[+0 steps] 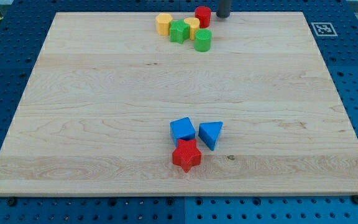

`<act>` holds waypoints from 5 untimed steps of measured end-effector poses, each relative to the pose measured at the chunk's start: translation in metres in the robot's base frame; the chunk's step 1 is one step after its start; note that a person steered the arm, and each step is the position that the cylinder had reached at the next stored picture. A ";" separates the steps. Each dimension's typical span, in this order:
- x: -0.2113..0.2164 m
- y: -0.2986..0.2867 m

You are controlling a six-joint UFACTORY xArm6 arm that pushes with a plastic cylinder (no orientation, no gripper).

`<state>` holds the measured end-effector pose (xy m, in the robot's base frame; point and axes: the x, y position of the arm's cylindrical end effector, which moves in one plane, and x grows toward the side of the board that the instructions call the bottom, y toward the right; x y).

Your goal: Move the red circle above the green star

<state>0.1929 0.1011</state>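
The red circle (203, 15) stands near the board's top edge, at the right end of a cluster of blocks. The green star (179, 31) lies to its lower left, with a yellow block (192, 27) between them. My tip (223, 17) is just to the right of the red circle, close to it; I cannot tell whether they touch. Only the lowest part of the rod shows at the view's top.
A yellow hexagon (163, 23) sits left of the green star, and a green circle (203, 40) lies below the yellow block. Lower on the wooden board (92, 124) are a blue cube (183, 129), a blue triangle (211, 134) and a red star (186, 155). A marker tag (323, 28) is at the top right corner.
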 end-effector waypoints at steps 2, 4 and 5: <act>0.000 -0.021; 0.001 -0.064; -0.001 -0.064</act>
<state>0.1922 0.0372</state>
